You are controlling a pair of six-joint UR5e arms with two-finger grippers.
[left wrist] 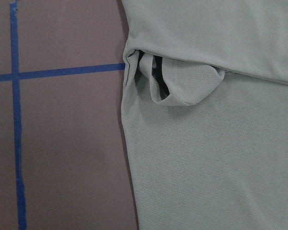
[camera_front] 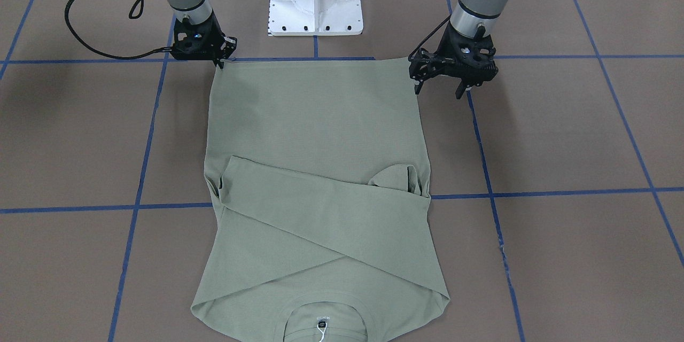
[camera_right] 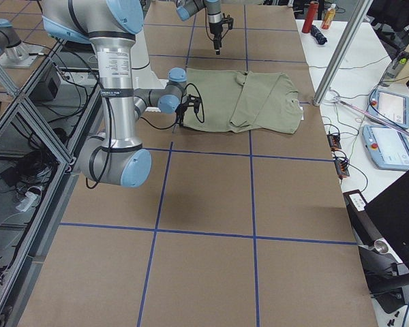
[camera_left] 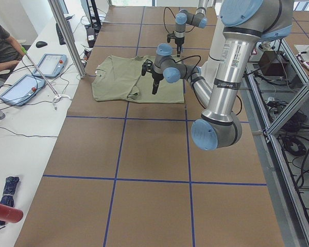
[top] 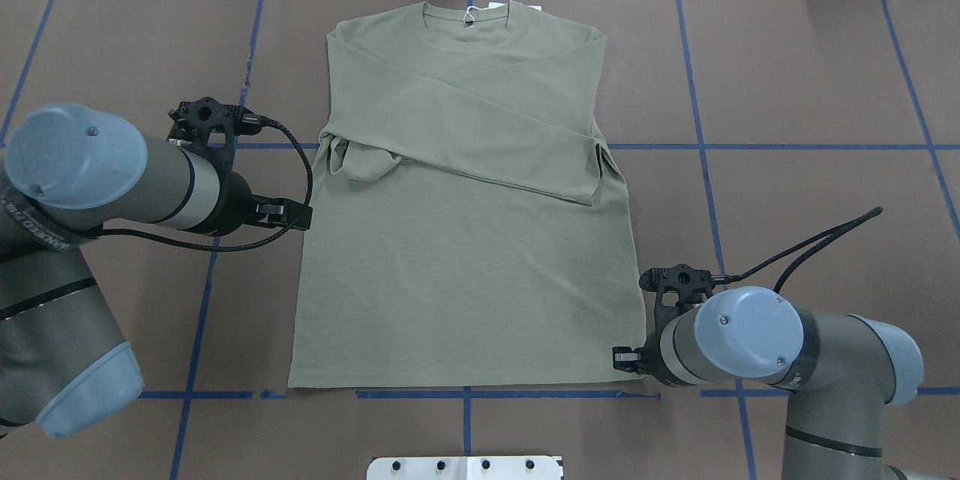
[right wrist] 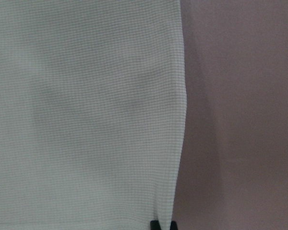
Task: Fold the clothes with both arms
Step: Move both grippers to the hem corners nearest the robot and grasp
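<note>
Front on, the shirt (camera_front: 315, 133) runs off the bottom edge, collar sliced through. Overhead, the left pincer (camera_front: 437, 92) is hidden beneath its own wrist. And the right pincer (camera_front: 219, 62), down at the hem corner: gripping cloth or not, can't tell. Its wrist camera catches only the fingertips (right wrist: 155, 224).

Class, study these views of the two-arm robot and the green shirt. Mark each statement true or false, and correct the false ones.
1. Both sleeves lie folded across the shirt. True.
2. The collar is the end nearest the robot's base. False: the hem is nearest; the collar lies farthest.
3. The left gripper is open. True.
4. The right gripper is at the collar. False: it is at a hem corner.
</note>
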